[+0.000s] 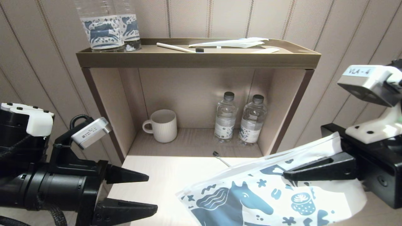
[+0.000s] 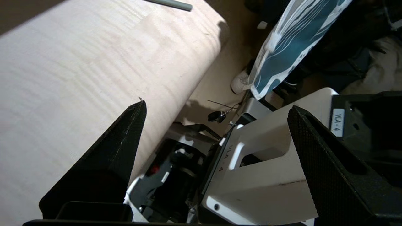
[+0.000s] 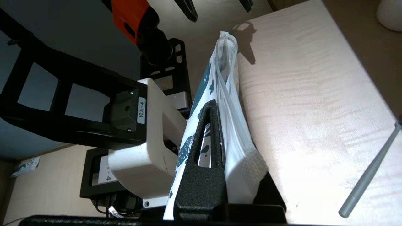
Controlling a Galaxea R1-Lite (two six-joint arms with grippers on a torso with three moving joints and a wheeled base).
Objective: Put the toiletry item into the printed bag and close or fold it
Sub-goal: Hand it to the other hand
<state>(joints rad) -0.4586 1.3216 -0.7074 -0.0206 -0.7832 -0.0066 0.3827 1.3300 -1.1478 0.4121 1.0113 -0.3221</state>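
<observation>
My right gripper (image 1: 284, 174) is shut on the printed bag (image 1: 260, 194), a white pouch with dark blue horse and cup motifs, and holds it above the table's front right. In the right wrist view the bag (image 3: 232, 125) is pinched edge-on at the gripper (image 3: 220, 108), its far end gaping slightly. The toiletry item (image 1: 220, 158), a slim pale toothbrush with a small dark head, lies on the table behind the bag, its handle partly hidden. It also shows as a thin stick (image 3: 367, 175). My left gripper (image 1: 152, 193) hangs open and empty at the table's left edge (image 2: 216, 108).
The pale wooden table (image 1: 163, 175) fronts a shelf unit (image 1: 198, 59). Its cubby holds a white mug (image 1: 163, 125) and two water bottles (image 1: 225, 116). On top stand two larger bottles (image 1: 106, 28), another toothbrush (image 1: 179, 48) and a plain white wrapper (image 1: 232, 43).
</observation>
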